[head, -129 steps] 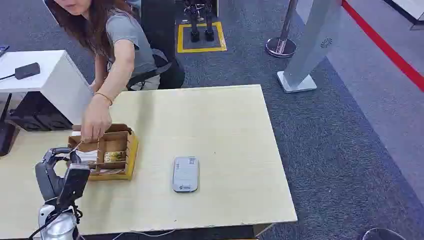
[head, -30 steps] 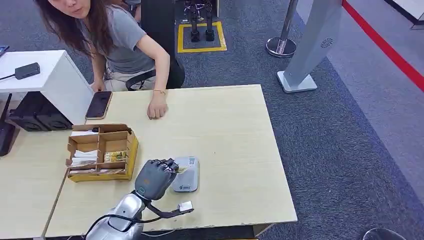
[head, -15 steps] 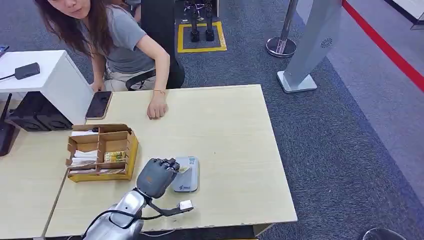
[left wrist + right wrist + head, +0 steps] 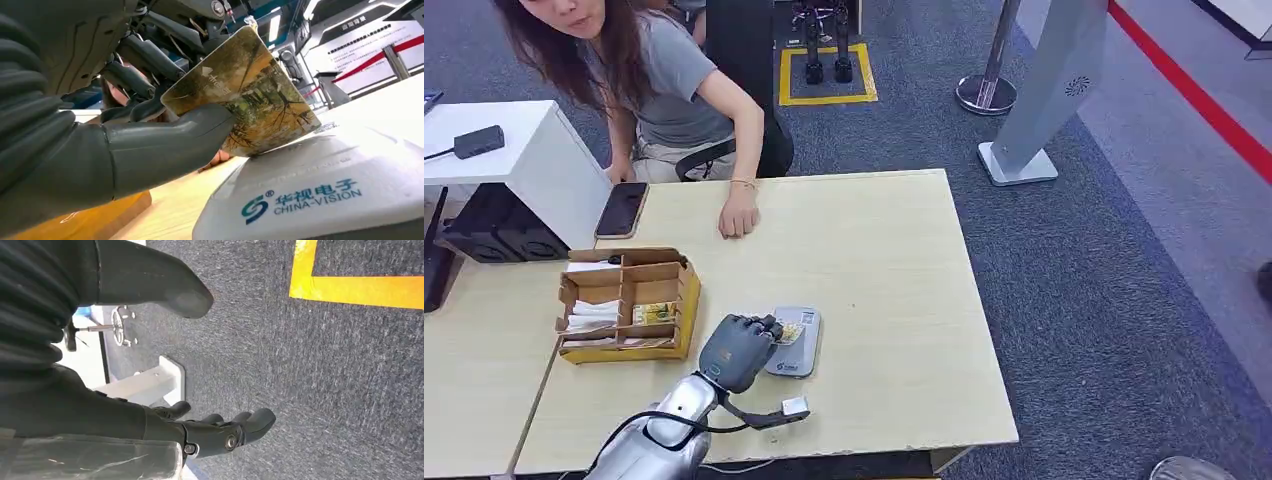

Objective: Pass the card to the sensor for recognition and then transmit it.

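Observation:
My left hand (image 4: 739,350) pinches a card (image 4: 790,333) with a yellow-green picture over the left part of the grey sensor pad (image 4: 802,350) at the table's front middle. In the left wrist view the card (image 4: 250,95) is clamped between the thick thumb (image 4: 165,145) and the darker fingers (image 4: 145,55), tilted, its lower edge touching or just above the white sensor (image 4: 330,185) marked CHINA-VISION. My right hand (image 4: 220,432) hangs over dark carpet, fingers apart, holding nothing.
A cardboard organiser (image 4: 629,303) with more cards stands left of the sensor. A person sits at the far side, one hand (image 4: 738,218) resting on the table (image 4: 894,260), a phone (image 4: 621,209) beside it. A small camera sits on a bracket by my left wrist.
4.3 s ago my left hand was at the organiser while the person reached into it. Over the last second the hand and card edged slightly further over the sensor; the person's hand rests still.

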Available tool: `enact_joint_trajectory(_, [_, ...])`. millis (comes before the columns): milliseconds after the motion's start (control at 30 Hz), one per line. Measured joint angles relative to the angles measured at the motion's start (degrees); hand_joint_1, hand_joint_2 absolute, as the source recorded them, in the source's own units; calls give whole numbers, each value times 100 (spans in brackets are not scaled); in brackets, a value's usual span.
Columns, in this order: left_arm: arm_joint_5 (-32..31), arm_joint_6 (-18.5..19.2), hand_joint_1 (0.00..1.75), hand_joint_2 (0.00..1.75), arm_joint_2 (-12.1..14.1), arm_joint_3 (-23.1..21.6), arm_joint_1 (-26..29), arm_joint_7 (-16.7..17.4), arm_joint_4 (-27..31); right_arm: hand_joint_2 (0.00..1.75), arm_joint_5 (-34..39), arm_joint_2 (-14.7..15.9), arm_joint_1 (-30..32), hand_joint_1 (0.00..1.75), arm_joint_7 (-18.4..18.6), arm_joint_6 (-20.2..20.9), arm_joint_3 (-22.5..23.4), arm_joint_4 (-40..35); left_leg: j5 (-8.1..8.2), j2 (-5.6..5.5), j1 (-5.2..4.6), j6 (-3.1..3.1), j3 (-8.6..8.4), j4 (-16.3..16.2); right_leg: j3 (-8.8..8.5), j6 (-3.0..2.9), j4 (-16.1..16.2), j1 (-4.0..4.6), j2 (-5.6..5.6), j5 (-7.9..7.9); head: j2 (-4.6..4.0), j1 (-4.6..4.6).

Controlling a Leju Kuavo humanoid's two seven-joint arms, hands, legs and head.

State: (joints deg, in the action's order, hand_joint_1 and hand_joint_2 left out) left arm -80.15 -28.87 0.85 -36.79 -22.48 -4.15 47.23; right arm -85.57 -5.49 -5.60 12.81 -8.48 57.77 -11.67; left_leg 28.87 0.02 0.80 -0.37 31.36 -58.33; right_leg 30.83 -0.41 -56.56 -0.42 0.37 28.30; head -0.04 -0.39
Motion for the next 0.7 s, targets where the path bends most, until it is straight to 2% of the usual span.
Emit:
enact_joint_trajectory(133, [-54, -139, 175, 175, 0, -9, -5, 54, -26, 175, 0, 0, 0, 0, 0, 0, 0, 0, 0, 0, 0, 0, 0, 0, 0, 0, 0, 0, 0, 0, 0, 0])
enact_joint_trajectory(233, [-530, -715, 175, 175, 15, -15, 0, 488, -20, 175, -7, 0, 0, 0, 0, 0, 0, 0, 0, -1, 0, 0, 0, 0, -2, 0, -1, 0, -1, 0, 0, 0])
enact_joint_trajectory(267, [-766, -748, 175, 175, 55, -55, 31, 854, 81, 175, -20, 0, -1, 0, 4, 0, 0, 0, 0, -1, 0, 0, 0, 0, -1, 0, -2, 1, 0, 0, 0, 4])
enact_joint_trajectory(367, [-940, -763, 175, 175, 454, -516, -12, 2471, 816, 175, -85, 0, 5, 0, 17, 0, 0, 2, -1, 0, 3, -1, 4, -1, 6, -3, -2, 2, 1, -2, 0, 2])
enact_joint_trajectory(433, [-971, -761, 175, 175, 777, -982, -229, 3260, 1262, 175, -87, 0, 0, 0, 28, 0, 0, 0, -2, -5, 3, -1, 4, -1, 4, -3, -4, 2, -2, -2, 0, 0])
enact_joint_trajectory(500, [-970, -763, 175, 175, 1085, -1395, -445, 3907, 1622, 175, -94, 0, 0, 0, 35, 0, 0, 2, -4, -5, 3, -3, 4, -1, 5, -3, -9, 3, -2, -2, 0, 0])
enact_joint_trajectory(567, [-973, -761, 175, 175, 1383, -1713, -650, 4268, 1953, 175, -101, 0, 0, 0, 35, 2, 0, 2, -5, -5, 3, -6, 4, -1, 5, -3, -12, 3, -2, -2, 0, 0])
enact_joint_trajectory(700, [-970, -761, 175, 175, 1865, -1816, -801, 4350, 2457, 175, -210, -2, 5, 0, 55, 2, -28, 2, -5, 3, 2, -6, 1, 0, 6, -3, -13, 2, 9, -2, 0, 0])
